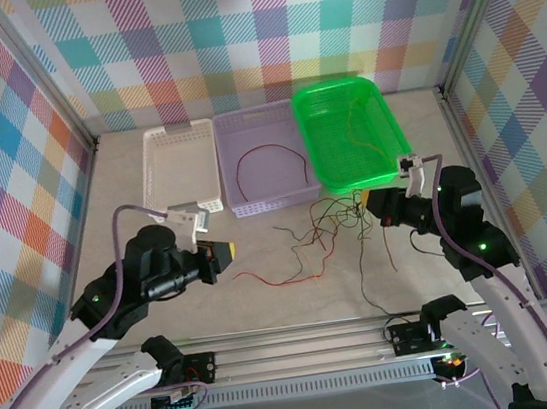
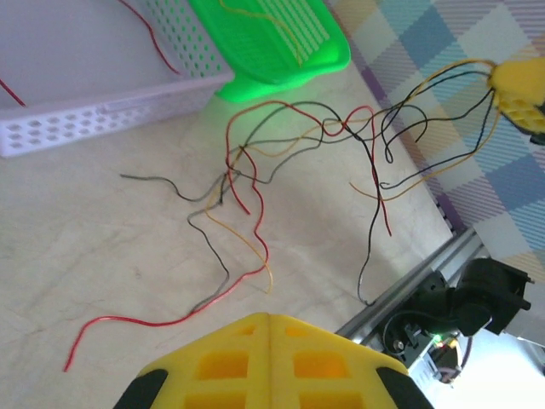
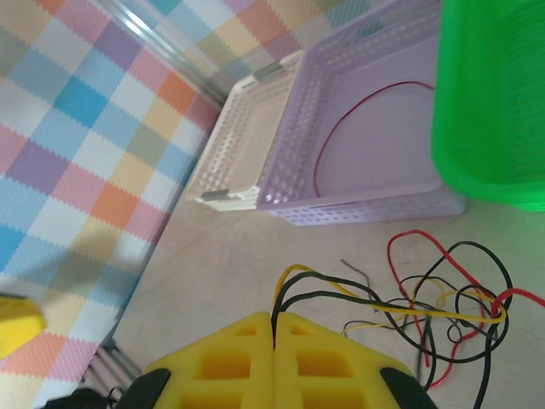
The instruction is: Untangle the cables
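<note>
Right end effector (image 3: 274, 319) pinches cables (image 3: 443, 312), tangle lying just ahead.

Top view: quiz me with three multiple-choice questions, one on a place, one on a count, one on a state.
1. Which basket holds a red cable? A white basket; B lavender basket; C green basket.
2. How many baskets are there? A two; B four; C three.
3. The right tool is: A shut on cables; B wide open; C shut on a basket.
Answers: B, the cable curves inside it. C, white basket, lavender basket and green basket stand in a row. A, yellow and black cables run from between its closed fingers.
</note>
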